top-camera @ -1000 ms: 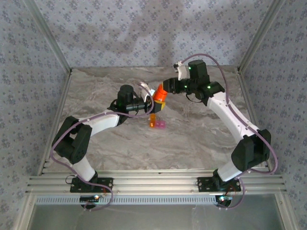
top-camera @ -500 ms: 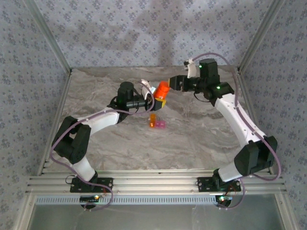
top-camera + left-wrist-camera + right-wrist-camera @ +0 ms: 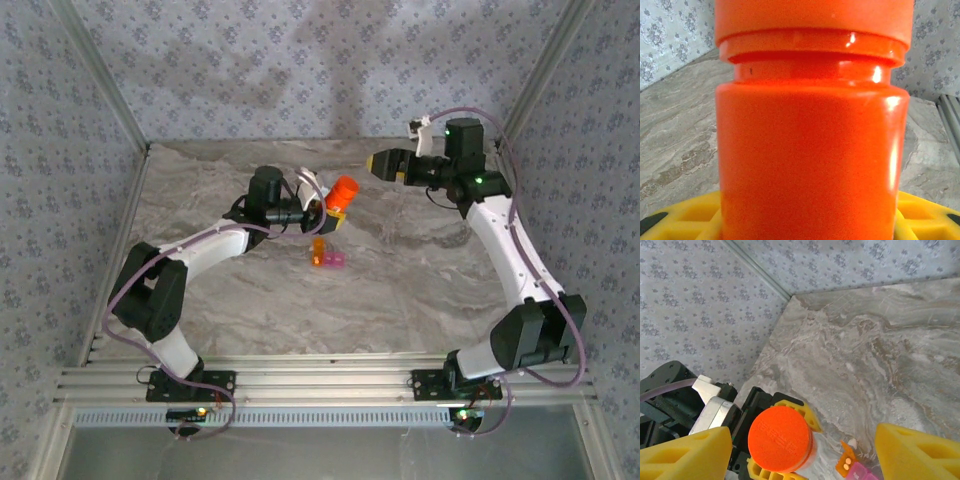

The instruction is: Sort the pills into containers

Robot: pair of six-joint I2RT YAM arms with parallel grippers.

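Above the marble table, the left pincer clamps a capped orange bottle between its yellow pads. The right pincer hangs apart beyond the bottle, jaws spread and empty. The containers, joined orange and pink, lie on the table just nearside of the left pincer.
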